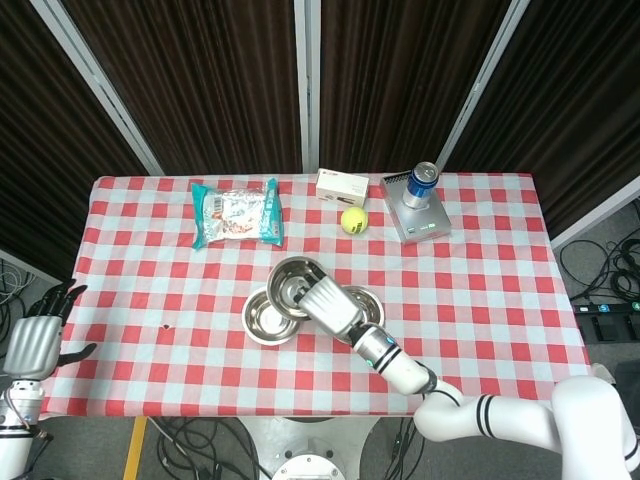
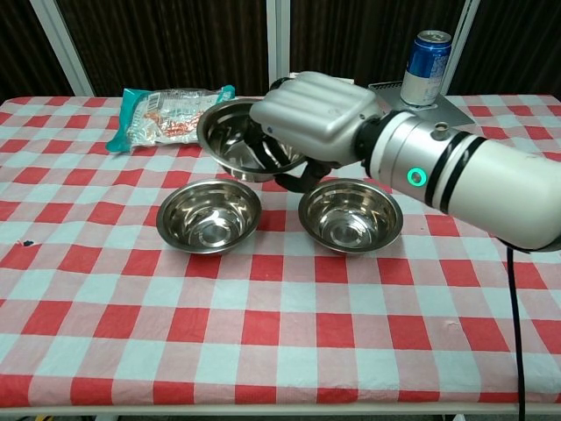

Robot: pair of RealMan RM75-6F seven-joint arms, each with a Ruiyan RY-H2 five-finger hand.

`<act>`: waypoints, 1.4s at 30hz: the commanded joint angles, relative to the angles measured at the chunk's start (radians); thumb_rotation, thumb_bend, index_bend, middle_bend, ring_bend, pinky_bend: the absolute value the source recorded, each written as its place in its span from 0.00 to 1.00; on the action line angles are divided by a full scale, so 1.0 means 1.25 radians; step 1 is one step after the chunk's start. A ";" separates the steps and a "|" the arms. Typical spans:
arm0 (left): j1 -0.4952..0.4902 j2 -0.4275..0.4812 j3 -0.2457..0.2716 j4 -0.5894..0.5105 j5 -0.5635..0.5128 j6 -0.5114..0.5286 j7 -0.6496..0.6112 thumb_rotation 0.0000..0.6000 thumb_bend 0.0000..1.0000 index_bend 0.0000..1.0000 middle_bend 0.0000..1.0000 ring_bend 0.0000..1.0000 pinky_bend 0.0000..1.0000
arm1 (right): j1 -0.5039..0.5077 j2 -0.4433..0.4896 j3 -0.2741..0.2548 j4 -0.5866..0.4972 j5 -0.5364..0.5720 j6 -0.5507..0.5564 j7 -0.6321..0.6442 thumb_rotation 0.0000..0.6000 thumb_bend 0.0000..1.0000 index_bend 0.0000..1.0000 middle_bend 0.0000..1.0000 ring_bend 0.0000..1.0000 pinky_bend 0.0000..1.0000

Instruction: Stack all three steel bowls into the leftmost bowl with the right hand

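My right hand (image 2: 316, 118) (image 1: 332, 305) grips a steel bowl (image 2: 235, 140) (image 1: 292, 283) by its rim and holds it tilted in the air, above and just behind the leftmost bowl (image 2: 209, 216) (image 1: 265, 318). The middle bowl (image 2: 351, 215) (image 1: 366, 303) sits on the checked cloth to the right, partly hidden by my hand in the head view. My left hand (image 1: 35, 338) hangs off the table's left edge, fingers apart, holding nothing.
A snack bag (image 2: 175, 117) lies at the back left. A white box (image 1: 342, 185), a tennis ball (image 1: 353, 220) and a blue can (image 2: 423, 56) on a grey stand (image 1: 420, 220) are at the back right. The red-checked table (image 2: 263, 333) stretches forward.
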 commanded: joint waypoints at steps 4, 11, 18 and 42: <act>0.005 0.000 0.000 0.010 -0.005 0.001 -0.013 1.00 0.08 0.19 0.19 0.15 0.26 | 0.045 -0.054 0.002 0.045 0.032 -0.039 -0.023 1.00 0.39 0.66 0.57 0.32 0.15; 0.013 0.003 0.000 0.017 -0.007 0.007 -0.028 1.00 0.08 0.19 0.19 0.15 0.26 | 0.078 -0.100 -0.001 0.079 0.051 -0.053 -0.028 1.00 0.39 0.66 0.57 0.32 0.15; 0.013 -0.001 -0.002 0.027 -0.007 0.008 -0.032 1.00 0.08 0.19 0.19 0.15 0.26 | 0.102 -0.112 -0.007 0.111 0.043 -0.060 -0.011 1.00 0.13 0.52 0.46 0.24 0.08; -0.001 -0.013 -0.010 0.033 -0.005 -0.005 -0.017 1.00 0.08 0.19 0.19 0.15 0.26 | 0.024 0.187 -0.065 -0.207 0.311 0.003 -0.166 1.00 0.00 0.12 0.19 0.00 0.00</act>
